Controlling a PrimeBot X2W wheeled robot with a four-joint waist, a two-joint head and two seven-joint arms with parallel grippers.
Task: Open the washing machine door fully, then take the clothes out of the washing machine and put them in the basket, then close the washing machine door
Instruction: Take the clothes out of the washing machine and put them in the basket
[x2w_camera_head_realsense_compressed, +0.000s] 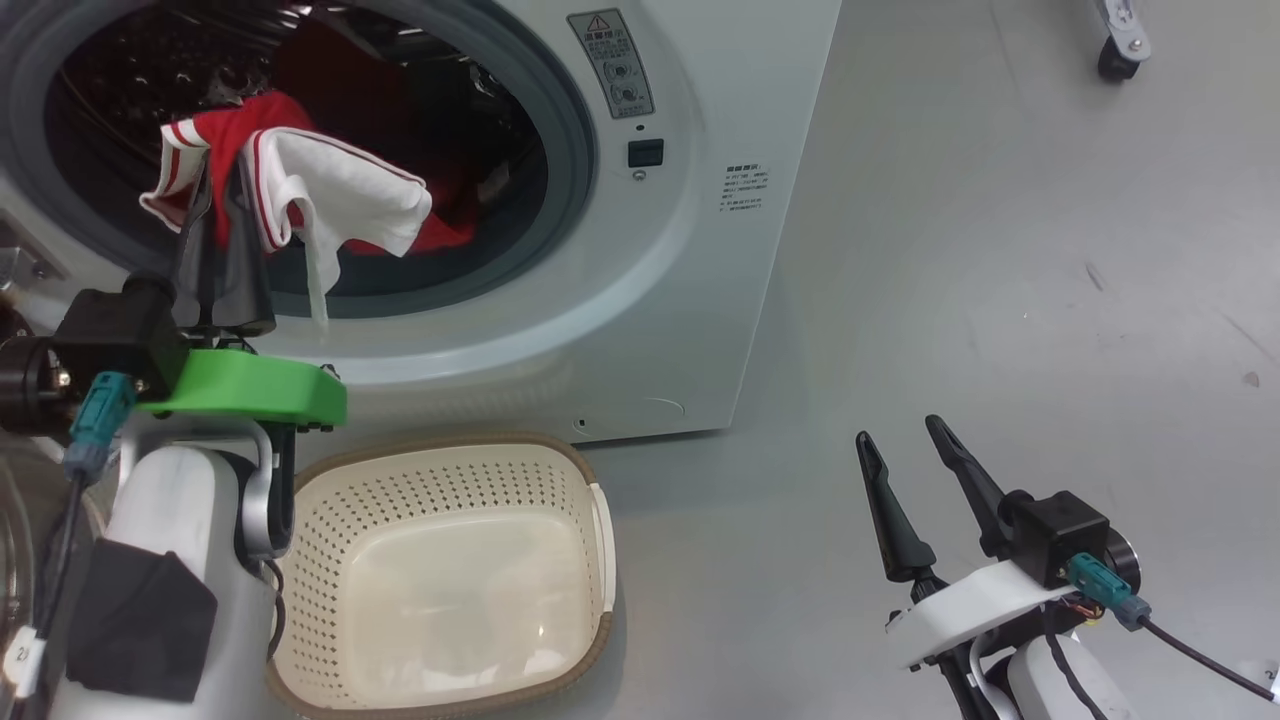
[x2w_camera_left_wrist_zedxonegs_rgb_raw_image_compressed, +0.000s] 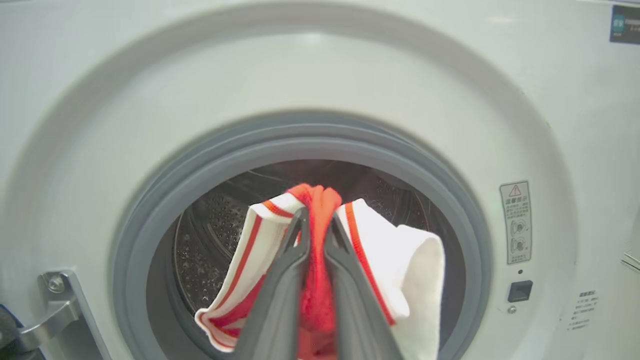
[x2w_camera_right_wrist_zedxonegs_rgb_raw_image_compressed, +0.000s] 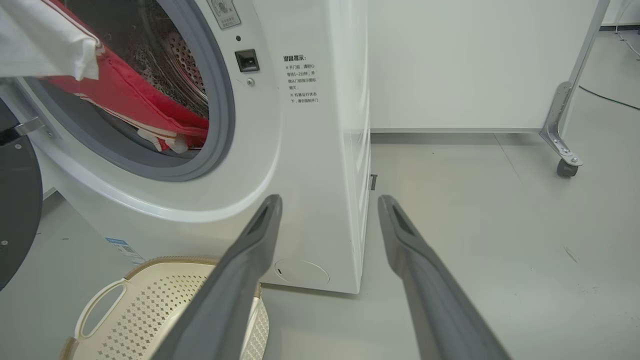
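My left gripper is shut on a red and white garment and holds it up in front of the washing machine mouth; in the left wrist view that garment is pinched between the fingers. More red clothes lie inside the drum behind the grey gasket. The cream basket sits on the floor below the opening, with nothing in it. The black-rimmed door shows swung out at the left edge of the right wrist view. My right gripper hangs open over the floor at the lower right.
Bare grey floor spreads to the right of the washer. A caster wheel of a metal frame stands at the far right; in the right wrist view that caster sits before a white wall panel. The door hinge bracket sits left of the opening.
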